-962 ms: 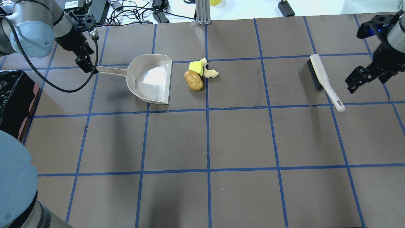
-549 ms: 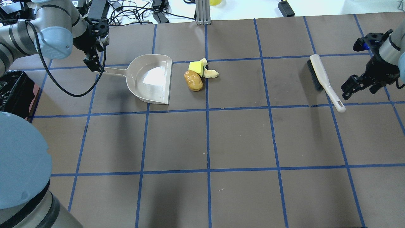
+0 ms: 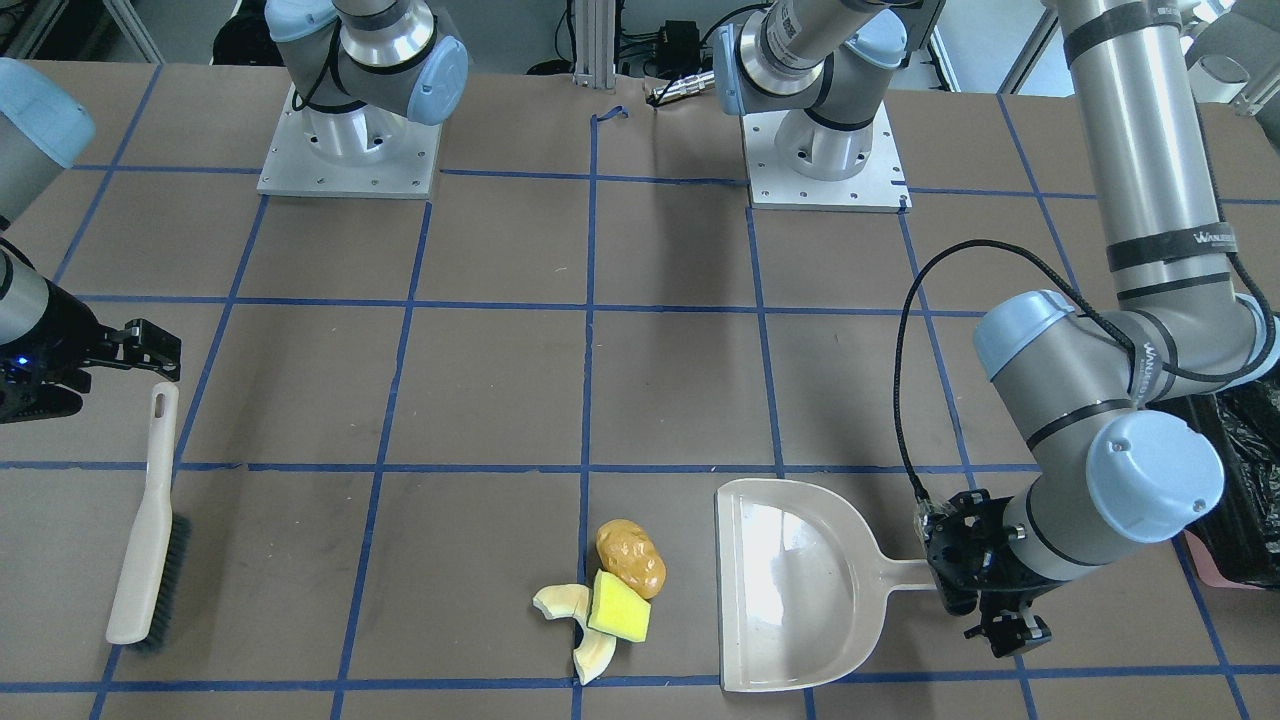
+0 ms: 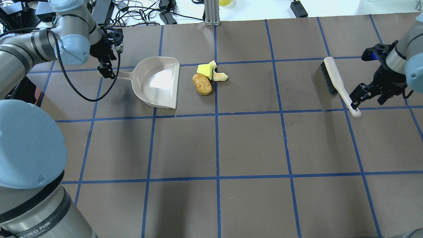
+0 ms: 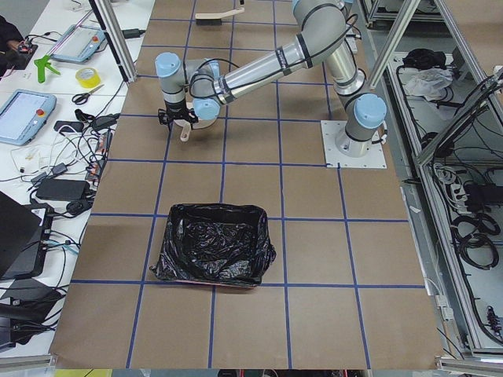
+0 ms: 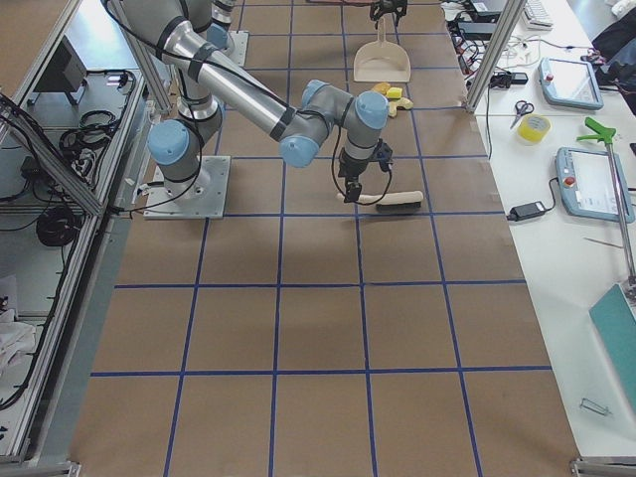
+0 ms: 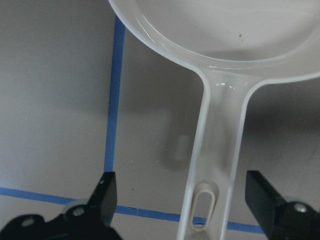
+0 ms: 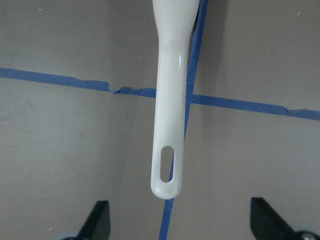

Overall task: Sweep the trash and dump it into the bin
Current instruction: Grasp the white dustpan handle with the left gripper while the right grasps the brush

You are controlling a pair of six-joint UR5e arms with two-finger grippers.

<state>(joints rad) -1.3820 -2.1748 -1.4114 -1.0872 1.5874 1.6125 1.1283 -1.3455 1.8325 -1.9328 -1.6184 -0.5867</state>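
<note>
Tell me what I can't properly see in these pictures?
- Bin: in the front-facing view, cut off by the right edge and the left arm; overhead, mostly hidden behind that arm.
- Brush bristles: in the right wrist view, cut off at the top.
- Rind slices: partly covered by the yellow-green wedge.

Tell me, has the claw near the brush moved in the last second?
Yes. The right gripper has shifted left in the overhead view, toward the handle end of the brush, which lies unmoved.

Brown tabletop [image 4: 251, 145] with blue tape grid [image 4: 217, 145], cluttered white bench [image 4: 257, 10] and cables [image 4: 142, 15] beyond.
</note>
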